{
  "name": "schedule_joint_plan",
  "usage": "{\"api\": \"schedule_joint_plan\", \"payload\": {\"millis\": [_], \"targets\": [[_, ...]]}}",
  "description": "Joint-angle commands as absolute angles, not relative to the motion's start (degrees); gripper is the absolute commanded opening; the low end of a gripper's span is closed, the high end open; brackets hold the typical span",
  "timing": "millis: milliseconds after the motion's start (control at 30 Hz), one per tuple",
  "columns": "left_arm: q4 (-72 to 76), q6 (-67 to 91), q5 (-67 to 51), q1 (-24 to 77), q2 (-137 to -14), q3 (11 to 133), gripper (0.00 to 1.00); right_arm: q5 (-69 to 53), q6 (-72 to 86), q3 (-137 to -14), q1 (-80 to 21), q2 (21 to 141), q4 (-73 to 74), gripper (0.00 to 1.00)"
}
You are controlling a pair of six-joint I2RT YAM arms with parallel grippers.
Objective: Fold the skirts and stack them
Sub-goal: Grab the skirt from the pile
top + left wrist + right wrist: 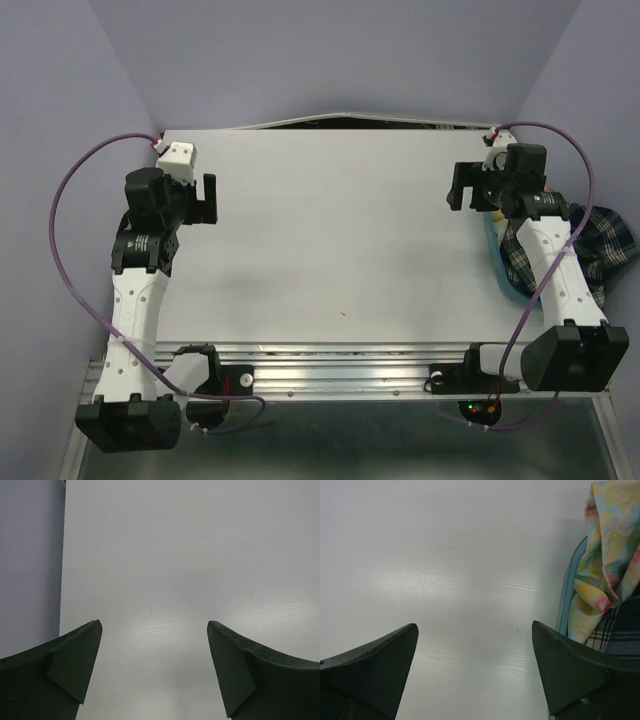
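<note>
At right table (330, 240) edge, plaid skirt (612, 245) and floral skirt (607, 555) sit bunched in bin (564, 597); likely light, limp, slippery; pinch a hem edge, not the bulk; left gripper (155, 625) and right gripper (475, 625) wide open, empty.

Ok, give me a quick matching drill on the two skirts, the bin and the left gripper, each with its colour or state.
1 plaid skirt
2 flowered skirt
3 bin
4 left gripper

A open, over the bare table
B pastel yellow and blue
C teal
D dark with white lines

Pairs: 1-D, 2-B, 3-C, 4-A
</note>
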State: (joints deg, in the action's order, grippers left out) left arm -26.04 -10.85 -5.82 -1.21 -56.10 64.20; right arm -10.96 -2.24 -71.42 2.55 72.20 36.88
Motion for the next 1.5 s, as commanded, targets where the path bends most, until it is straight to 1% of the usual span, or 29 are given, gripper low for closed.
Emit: {"api": "schedule_joint_plan", "payload": {"millis": [0,100,233,267,400,433,500,533,667,767,867,933,1067,1467], "targets": [[-26.28,-12.91,-8.43,-1.23,-55.46,64.86,0.99,-3.8,-5.79,-72.33,2.46,70.84,37.96,1.0],[-27.24,-13.97,-10.54,-1.23,-55.9,65.48,0.99,2.6,-9.22,-74.18,2.46,70.58,40.42,1.0],[-28.82,-14.06,-11.95,-1.23,-57.83,68.1,0.99,8.33,-13.61,-72.16,3.08,69.35,40.34,1.0],[-29.61,-14.15,-12.3,-1.23,-58.09,68.55,0.99,11.22,-15.54,-71.38,4.56,69.17,40.08,1.0],[-30.67,-14.5,-13.18,-1.23,-59.32,70.66,0.99,15.28,-20.99,-73.29,10.0,70.57,40.08,1.0],[-30.93,-14.59,-13.36,-1.14,-59.67,71.19,0.99,15.47,-23.79,-74.34,14.02,71.79,40.08,1.0],[-31.29,-14.59,-14.06,-1.14,-60.11,71.63,0.99,15.56,-26.62,-76.54,18.17,73.21,40.08,1.0],[-31.46,-14.59,-14.24,-1.14,-60.38,71.98,0.99,15.3,-29.5,-78.9,22.28,73.73,39.99,1.0],[-32.25,-14.85,-15.47,-1.23,-61.52,72.86,0.99,11.0,-38.39,-82.26,30.84,76.11,39.03,1.0],[-32.34,-14.77,-16.17,-1.23,-61.87,73.21,0.99,11.86,-46.19,-79.73,33.13,75.94,35.35,1.0],[-32.34,-14.59,-16.44,-1.14,-62.31,72.95,0.99,12.92,-51.83,-76.48,35.76,75.94,29.9,1.0],[-32.34,-14.33,-16.52,-1.14,-62.23,72.78,0.99,13.18,-53.95,-75.94,37.79,76.38,29.27,1.0],[-31.99,-14.24,-16.61,-1.14,-61.7,72.07,0.99,12.39,-55.89,-75.24,40.6,76.03,29.44,1.0],[-30.85,-14.24,-17.05,-1.23,-62.05,71.19,0.99,10.11,-57.48,-65.75,41.66,71.02,35.6,1.0]]}}
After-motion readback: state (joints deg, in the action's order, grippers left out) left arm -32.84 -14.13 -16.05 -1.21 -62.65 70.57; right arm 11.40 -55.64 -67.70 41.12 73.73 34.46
